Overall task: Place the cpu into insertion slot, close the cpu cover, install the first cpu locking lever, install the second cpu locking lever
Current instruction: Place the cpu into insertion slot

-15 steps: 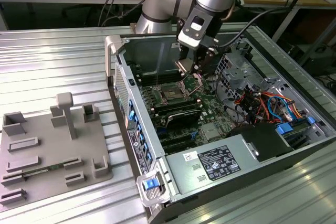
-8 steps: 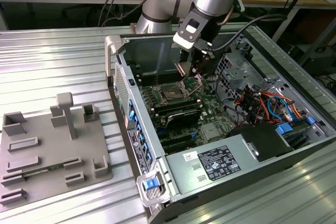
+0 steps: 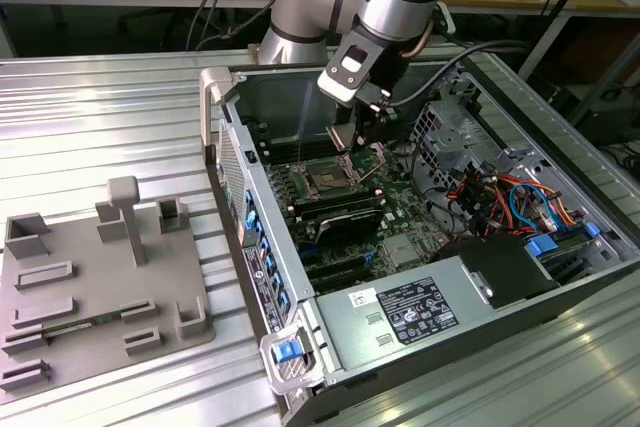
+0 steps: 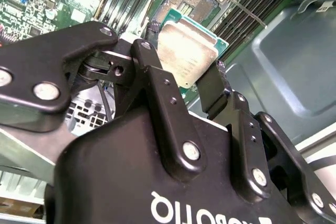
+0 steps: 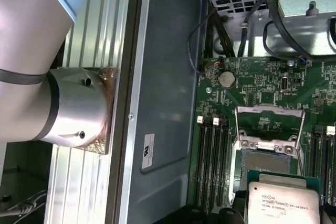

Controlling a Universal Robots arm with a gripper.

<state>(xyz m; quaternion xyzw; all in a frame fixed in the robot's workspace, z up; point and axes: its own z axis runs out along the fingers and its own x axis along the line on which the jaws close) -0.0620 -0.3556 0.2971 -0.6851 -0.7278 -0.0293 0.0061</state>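
My gripper (image 4: pixel 182 62) is shut on the cpu (image 4: pixel 186 51), a small square chip with a silvery top, pinched at two opposite edges between the black fingers (image 4: pixel 152 64). The chip hangs a little above the green motherboard, beside and partly over the insertion slot (image 4: pixel 193 1). In the first wrist view the cpu (image 5: pixel 283 200) overlaps the near edge of the insertion slot (image 5: pixel 265 162), whose dark contact field lies bare. The cpu cover (image 5: pixel 269 110) is swung open, away from the slot. A thin metal locking lever (image 4: pixel 244 10) sticks out unlatched. In the exterior view the gripper (image 3: pixel 357 137) hovers over the insertion slot (image 3: pixel 328 179).
The open computer case (image 3: pixel 225 137) surrounds the board with tall metal walls. Black memory slots (image 5: pixel 210 166) flank the socket. A drive cage (image 3: pixel 455 137), coloured cables (image 3: pixel 505 197) and a power supply (image 3: pixel 420 312) fill the exterior view's right. A grey fixture tray (image 3: pixel 90 287) lies at its left.
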